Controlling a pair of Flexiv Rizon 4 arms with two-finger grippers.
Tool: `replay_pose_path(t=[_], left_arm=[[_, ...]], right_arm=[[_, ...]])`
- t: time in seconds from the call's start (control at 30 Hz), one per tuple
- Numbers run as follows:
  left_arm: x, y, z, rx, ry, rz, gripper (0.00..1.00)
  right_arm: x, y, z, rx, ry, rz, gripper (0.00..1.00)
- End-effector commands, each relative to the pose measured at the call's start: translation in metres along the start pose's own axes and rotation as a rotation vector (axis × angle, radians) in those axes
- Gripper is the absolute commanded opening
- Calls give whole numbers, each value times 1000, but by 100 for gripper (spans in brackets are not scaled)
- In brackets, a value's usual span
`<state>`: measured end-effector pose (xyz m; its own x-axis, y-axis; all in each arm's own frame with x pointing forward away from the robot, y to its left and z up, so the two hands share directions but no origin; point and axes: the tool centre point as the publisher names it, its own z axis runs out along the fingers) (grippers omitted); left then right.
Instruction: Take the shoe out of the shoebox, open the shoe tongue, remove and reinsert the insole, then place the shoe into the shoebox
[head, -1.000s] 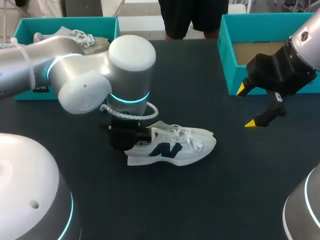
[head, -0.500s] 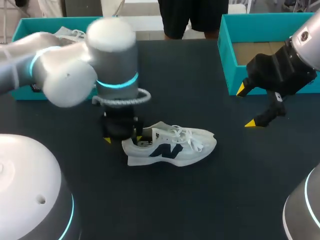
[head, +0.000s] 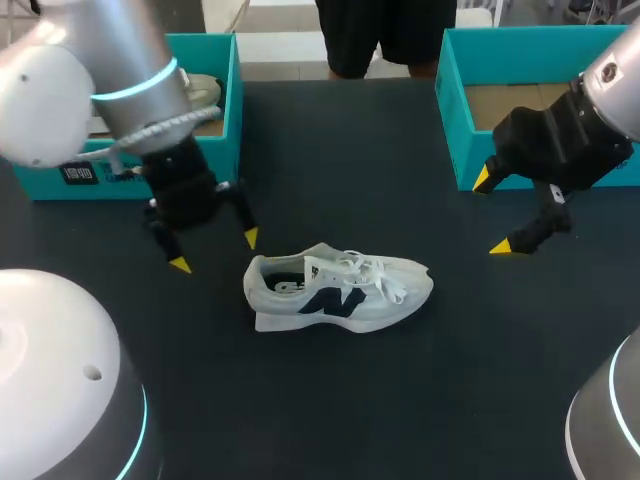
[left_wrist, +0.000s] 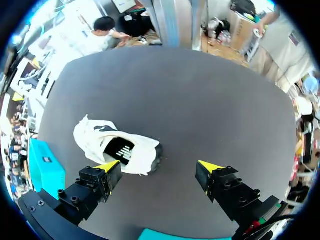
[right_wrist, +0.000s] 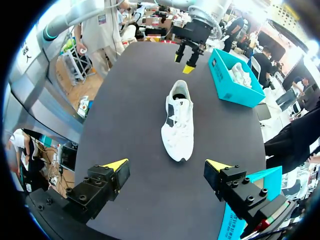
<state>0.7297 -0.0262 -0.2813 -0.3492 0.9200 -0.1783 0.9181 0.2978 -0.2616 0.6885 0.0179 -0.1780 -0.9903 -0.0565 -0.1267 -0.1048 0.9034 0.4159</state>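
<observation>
Head view is taken first: where is the shoe found, and which step is judged to be in hand?

The white sneaker (head: 340, 292) is seen standing on its sole near the middle of the dark worktop (head: 400, 410), heel toward the left edge and toe toward the right. Removal from the box is therefore counted as done. In the left wrist view an insole (left_wrist: 121, 148) appears to be seated inside the collar, and none is seen loose on the worktop. Whether it has been out and back cannot be told. The tongue-and-insole work is judged to be the step in hand.

And the jaws?

Both pairs are spread wide and nothing is held. The left jaws hang just off the heel, between the sneaker and the left shoebox (head: 235, 110) at the far left corner, in which a second shoe (head: 203, 91) is lying. The right jaws hang well apart from the toe, before the near wall of the right shoebox (head: 455, 130) at the far right corner.

What is called for next?

The sneaker would need to be steadied by one arm, likely at the heel, while the tongue (head: 322, 256) is lifted clear of the laces (head: 375, 275) by the other. So light a shoe may be dragged along if it is not pinned.

Is room left for that?

Open worktop is seen on every side of the sneaker, widest toward the near edge and between the two boxes. The box walls are to be minded: the right jaws are close to the teal wall, and the left shoebox is overhung by the left arm (head: 130, 60).
</observation>
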Motion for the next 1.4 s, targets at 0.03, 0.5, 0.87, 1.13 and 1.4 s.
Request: replay_pose_path(t=[0.03,0.5,0.87,1.13,1.4], left_arm=[[13,-4,-5,-8,-101,3,100],[13,-4,-5,-8,-101,3,100],[27,8,-4,88,-179,-295,100],[51,13,-9,187,-248,-479,100],[69,11,-3,281,-252,-528,100]], right_arm=[[-2,1,2,2,4,1,100],[-2,1,2,2,4,1,100],[-2,1,2,2,4,1,100],[-2,1,2,2,4,1,100],[-2,1,2,2,4,1,100]])
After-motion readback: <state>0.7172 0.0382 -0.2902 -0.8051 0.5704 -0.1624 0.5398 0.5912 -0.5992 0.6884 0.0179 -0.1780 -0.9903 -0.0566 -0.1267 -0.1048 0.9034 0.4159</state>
